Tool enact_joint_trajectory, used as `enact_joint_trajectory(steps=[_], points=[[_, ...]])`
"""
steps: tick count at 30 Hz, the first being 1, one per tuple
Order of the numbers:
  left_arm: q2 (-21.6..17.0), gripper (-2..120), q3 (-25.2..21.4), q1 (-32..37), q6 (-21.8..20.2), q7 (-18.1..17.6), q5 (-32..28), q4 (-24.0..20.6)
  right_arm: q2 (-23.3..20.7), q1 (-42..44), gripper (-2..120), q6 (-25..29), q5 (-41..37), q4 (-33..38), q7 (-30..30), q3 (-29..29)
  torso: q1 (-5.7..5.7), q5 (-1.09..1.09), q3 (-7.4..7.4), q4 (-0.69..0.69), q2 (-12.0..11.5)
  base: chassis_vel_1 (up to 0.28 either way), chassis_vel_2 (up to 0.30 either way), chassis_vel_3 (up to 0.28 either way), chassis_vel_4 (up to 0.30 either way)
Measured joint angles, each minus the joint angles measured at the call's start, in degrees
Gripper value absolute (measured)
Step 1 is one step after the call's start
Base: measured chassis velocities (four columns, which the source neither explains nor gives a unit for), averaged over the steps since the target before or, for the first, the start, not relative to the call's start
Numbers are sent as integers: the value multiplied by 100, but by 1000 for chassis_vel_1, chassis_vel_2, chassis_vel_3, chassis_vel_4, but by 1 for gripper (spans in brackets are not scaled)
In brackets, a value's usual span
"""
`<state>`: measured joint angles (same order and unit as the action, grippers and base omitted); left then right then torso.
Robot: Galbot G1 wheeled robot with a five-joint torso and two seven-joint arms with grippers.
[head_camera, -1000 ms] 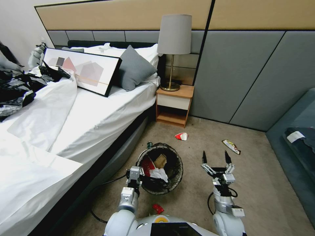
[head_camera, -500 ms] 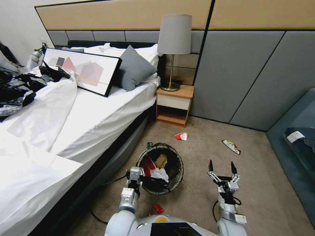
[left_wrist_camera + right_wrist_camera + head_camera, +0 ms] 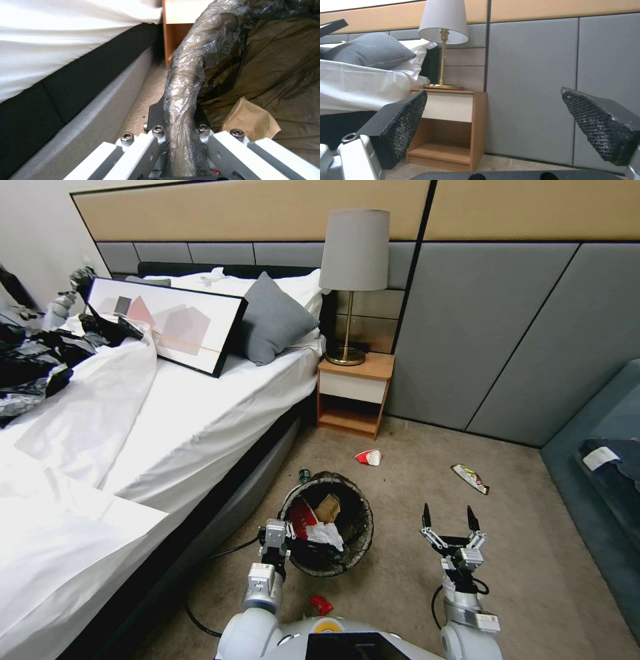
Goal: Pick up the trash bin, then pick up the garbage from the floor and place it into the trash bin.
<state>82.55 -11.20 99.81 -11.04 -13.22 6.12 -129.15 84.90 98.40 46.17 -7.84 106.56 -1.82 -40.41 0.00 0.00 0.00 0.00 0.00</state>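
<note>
Head view: my left pincer (image 3: pixel 288 529) pinches the rim of the trash bin (image 3: pixel 327 523), held by the bed (image 3: pixel 167 433) with its mouth tipped toward me. Inside it are a tan paper piece (image 3: pixel 326 507), a red wrapper (image 3: pixel 301 513) and a white tissue wad (image 3: pixel 325 534). My right pincer (image 3: pixel 447 518) hangs empty beside the bin, tips spread. On the floor: a red-and-white wrapper (image 3: pixel 369 457) near the nightstand (image 3: pixel 355 393), a yellow snack wrapper (image 3: pixel 470 478) well apart to the right, a small bottle (image 3: pixel 304 474) just behind the bin, and a red scrap (image 3: pixel 321 604) close to my base.

Left wrist view: the pincer (image 3: pixel 178 120) is clamped over the bag-wrapped rim (image 3: pixel 186 82); the liner looks slippery, I think. The tan paper (image 3: pixel 251 120) sits just inside.

Right wrist view: fingertips (image 3: pixel 408 120) wide apart, pointed at the nightstand (image 3: pixel 453 127).

Risks: the rim slipping on the plastic, the tilted bin spilling its contents, and the bed edge blocking a reach to the bottle.
</note>
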Motion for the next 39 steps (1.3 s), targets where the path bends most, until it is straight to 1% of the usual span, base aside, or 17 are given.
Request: enact_joint_trajectory(steps=[13,18,20,22,39], points=[[2,0,1,-13,27,57,-4,-2,-8,-38,100,1,-3,6,-33,-38,0,0,0,0,0,-55,-46,-50,-52],[7,0,1,-33,53,70,-17,15,3,-43,100,0,0,-5,-44,-34,0,0,0,-4,0,-79,-95,-78,-74],[7,0,3,-33,57,70,-24,20,3,-43,100,0,1,-5,-50,-33,0,0,0,-4,0,-79,-40,-33,-47],[8,0,-2,-36,69,66,-28,25,4,-56,100,-1,1,-5,-59,-31,0,0,0,2,0,0,0,0,0],[11,0,4,-10,129,66,45,39,11,-89,100,-3,5,3,-106,-70,0,0,0,0,0,0,0,0,0]])
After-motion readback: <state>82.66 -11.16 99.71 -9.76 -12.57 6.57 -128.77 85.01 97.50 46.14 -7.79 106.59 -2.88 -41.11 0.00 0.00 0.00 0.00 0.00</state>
